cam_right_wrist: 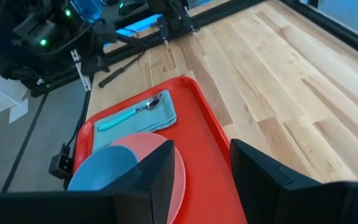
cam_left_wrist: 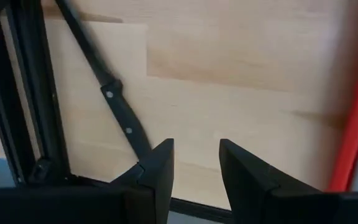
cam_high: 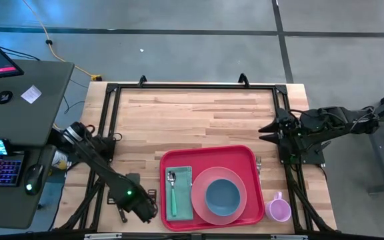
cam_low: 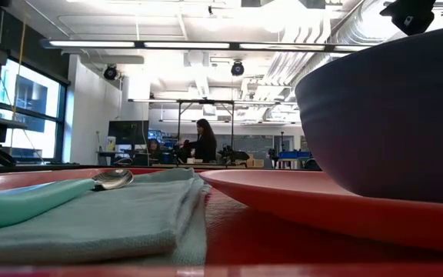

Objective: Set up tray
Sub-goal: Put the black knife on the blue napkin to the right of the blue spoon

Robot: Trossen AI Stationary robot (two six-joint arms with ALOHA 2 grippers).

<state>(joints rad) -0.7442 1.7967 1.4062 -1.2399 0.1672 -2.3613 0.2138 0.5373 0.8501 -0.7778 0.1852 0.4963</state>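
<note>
The tray (cam_high: 209,159) sat at the near edge of the table (cam_high: 199,113), between my two arms. On it the teal napkin (cam_high: 179,197) carried a spoon (cam_high: 172,189), laid as a place setting left of the pink plate (cam_high: 202,200) with the blue bowl (cam_high: 223,195) centred on it. A purple cup (cam_high: 279,209) and a fork (cam_high: 259,163) lay just off the tray's right rim, probably still to go on. My left hand (cam_left_wrist: 196,163) hovered near the tray's left side, fingers apart, empty, beside a black-handled knife (cam_left_wrist: 124,121). My right hand (cam_right_wrist: 201,163) waited above the table's right side, fingers apart. Light wood planks; open lab behind, a person at a bench.
</note>
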